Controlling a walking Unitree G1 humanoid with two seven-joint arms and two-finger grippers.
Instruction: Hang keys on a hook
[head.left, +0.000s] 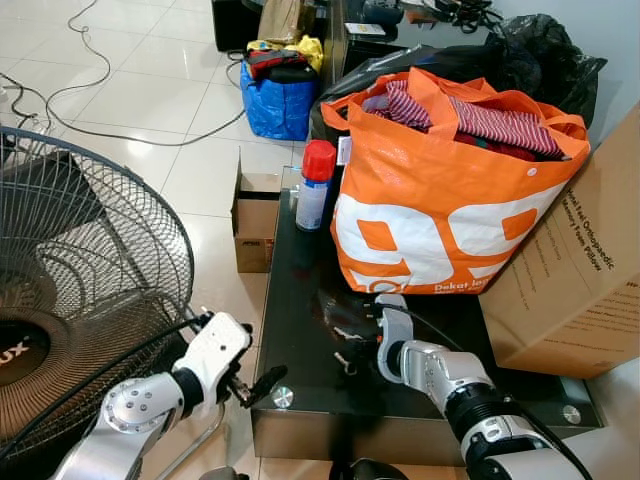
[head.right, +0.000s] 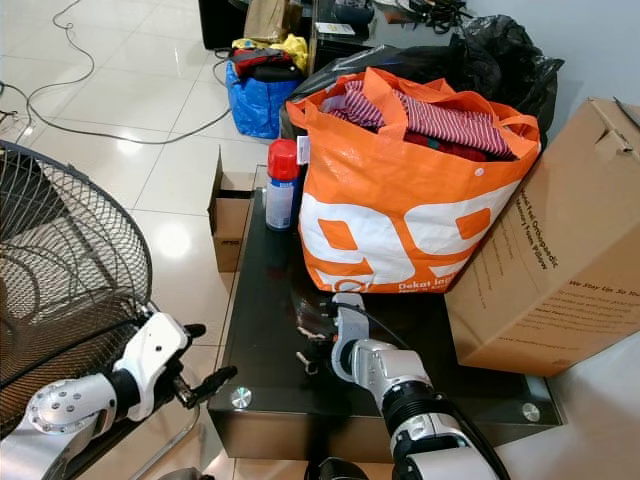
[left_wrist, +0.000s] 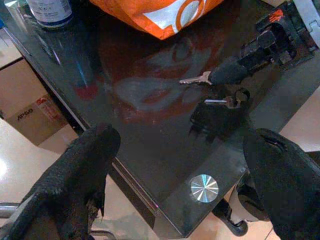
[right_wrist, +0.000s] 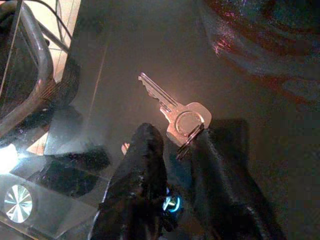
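I count two silver keys (left_wrist: 196, 78), each on its own ring, lying on the black glass table (head.left: 300, 340) in front of one orange bag (head.left: 440, 200). My right claw (right_wrist: 172, 150) is partly open just over the keys; my left claw (left_wrist: 180, 170) is open beside the table edge.

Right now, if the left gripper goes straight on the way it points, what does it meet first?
Probably the table edge, then the keys under the right gripper; depth is unclear.
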